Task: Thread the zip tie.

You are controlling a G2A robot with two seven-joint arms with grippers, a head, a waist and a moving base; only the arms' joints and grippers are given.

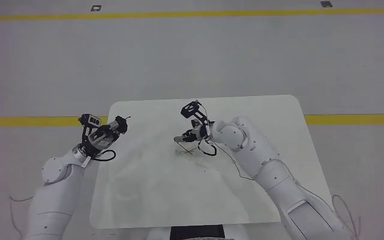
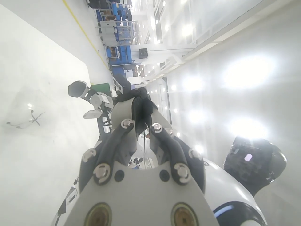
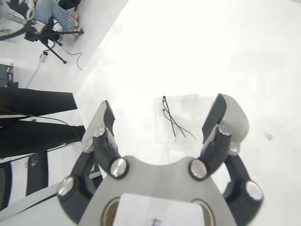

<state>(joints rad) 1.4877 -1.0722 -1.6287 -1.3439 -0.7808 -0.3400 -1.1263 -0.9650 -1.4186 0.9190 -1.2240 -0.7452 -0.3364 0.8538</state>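
- The left gripper point(image 2: 142, 104), at the table point(image 1: 264, 120) edge, had its fingers pressed together on a bulky black bundle point(image 2: 143, 142), with a thin end sticking out.
- The right gripper point(image 3: 163, 101) hung wide open and held nothing, over mid-table with room all round.
- Three zip ties point(image 3: 174, 122) lay crossed on a clear sheet point(image 3: 188, 104) below it.

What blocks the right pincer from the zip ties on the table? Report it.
Nothing visible does. The open right pincer hangs above the zip ties, which lie crossed on a clear sheet on the table.
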